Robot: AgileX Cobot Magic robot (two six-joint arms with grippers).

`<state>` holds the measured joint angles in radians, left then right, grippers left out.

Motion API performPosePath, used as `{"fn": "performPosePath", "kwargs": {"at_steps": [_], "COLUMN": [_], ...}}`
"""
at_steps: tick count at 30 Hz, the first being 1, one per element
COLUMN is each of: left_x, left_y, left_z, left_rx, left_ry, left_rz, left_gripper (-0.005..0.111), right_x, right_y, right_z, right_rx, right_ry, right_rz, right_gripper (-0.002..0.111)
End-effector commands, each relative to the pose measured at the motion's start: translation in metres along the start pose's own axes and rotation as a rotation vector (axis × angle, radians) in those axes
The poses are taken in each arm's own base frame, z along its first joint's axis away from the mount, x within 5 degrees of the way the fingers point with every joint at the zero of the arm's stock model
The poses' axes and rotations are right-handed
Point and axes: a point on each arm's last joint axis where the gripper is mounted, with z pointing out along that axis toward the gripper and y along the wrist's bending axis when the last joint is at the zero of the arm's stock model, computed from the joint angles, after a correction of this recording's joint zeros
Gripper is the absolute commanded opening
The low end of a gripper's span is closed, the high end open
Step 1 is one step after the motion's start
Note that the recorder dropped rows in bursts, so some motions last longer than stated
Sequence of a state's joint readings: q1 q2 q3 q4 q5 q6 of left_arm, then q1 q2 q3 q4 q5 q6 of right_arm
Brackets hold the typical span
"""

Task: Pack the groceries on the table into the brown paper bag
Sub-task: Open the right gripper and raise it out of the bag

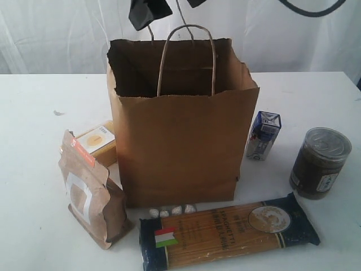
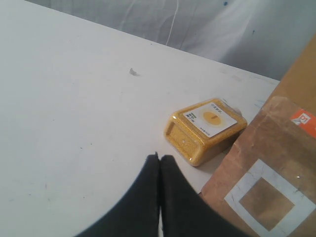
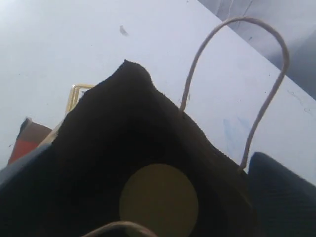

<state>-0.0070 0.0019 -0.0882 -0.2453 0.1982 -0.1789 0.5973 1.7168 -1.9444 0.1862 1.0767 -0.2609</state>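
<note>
The brown paper bag (image 1: 180,141) stands open mid-table. My right gripper (image 3: 148,170) hangs open over its mouth, and its dark fingers (image 1: 148,12) show at the top of the exterior view. Deep in the bag lies a round tan item, free of the fingers. The spaghetti packet (image 1: 225,231) lies in front of the bag. The kraft pouch (image 1: 90,192) stands to the left, with the yellow-grain bottle (image 1: 98,142) behind it. At the right is the dark clear-lidded jar (image 1: 318,162). My left gripper (image 2: 159,158) is shut and empty, over the table (image 2: 74,113) near the bottle (image 2: 205,128).
A small blue-and-white carton (image 1: 263,135) stands right of the bag. Several small white lumps (image 1: 172,210) lie between the bag and the spaghetti. The bag's cord handle (image 3: 256,74) arches beside my right gripper. A white curtain hangs behind the table.
</note>
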Motion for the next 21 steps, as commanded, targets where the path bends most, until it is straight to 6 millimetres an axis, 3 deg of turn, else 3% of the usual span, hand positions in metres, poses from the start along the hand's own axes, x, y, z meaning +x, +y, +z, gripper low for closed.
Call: {"fn": "performPosePath", "kwargs": {"at_steps": [1,5,11,17,21], "left_x": [0.002,0.002,0.002,0.002,0.002], "left_y": [0.0,0.0,0.0,0.0,0.0], "left_z": [0.0,0.0,0.0,0.0,0.0], "left_rx": [0.008,0.008,0.008,0.008,0.008], "left_ry": [0.003,0.003,0.003,0.003,0.003], "left_rz": [-0.007,-0.007,-0.007,-0.007,-0.007], "left_gripper": [0.001,0.001,0.001,0.001,0.001], "right_x": [-0.006,-0.007,-0.003,0.02,0.047], "right_y": [0.003,0.008,0.01,0.014,0.017], "right_z": [-0.026,-0.053,-0.113,-0.167,-0.189], "right_rx": [0.015,0.023,0.122,0.216,0.273], "right_ry": [-0.067,-0.114,-0.2,-0.22,-0.212], "right_rz": [-0.01,-0.018,-0.017,0.07,0.095], "right_gripper": [0.096,0.096,0.096,0.096,0.081]}}
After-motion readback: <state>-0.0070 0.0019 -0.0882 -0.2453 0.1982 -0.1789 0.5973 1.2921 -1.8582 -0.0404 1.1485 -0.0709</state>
